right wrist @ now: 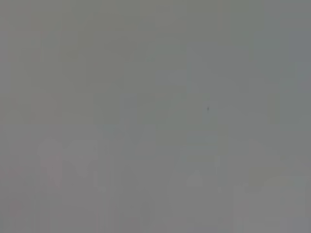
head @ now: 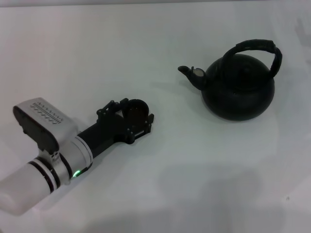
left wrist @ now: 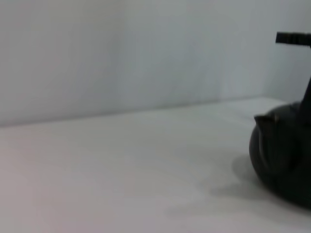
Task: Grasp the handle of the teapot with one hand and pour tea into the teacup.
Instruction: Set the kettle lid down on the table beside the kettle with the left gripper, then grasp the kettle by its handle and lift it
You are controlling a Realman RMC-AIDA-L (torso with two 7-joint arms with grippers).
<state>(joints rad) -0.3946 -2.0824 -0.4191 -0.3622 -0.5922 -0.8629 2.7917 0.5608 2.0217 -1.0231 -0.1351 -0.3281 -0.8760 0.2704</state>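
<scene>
The matte-black teapot (head: 238, 90) stands upright at the right of the white table, its spout (head: 188, 72) pointing left. Its black arched handle (head: 257, 46) spans over the top. The small dark teacup (head: 136, 109) sits left of centre, between the fingers of my left gripper (head: 134, 115), which lies low on the table and looks closed around it. The left wrist view shows part of the teapot (left wrist: 284, 160) and an end of the handle (left wrist: 293, 38); the cup is out of that view. My right gripper is out of view.
The white table (head: 194, 184) reaches to a pale wall at the back (left wrist: 146, 53). The right wrist view shows only a plain grey surface. A wide stretch of bare table lies between the cup and the teapot.
</scene>
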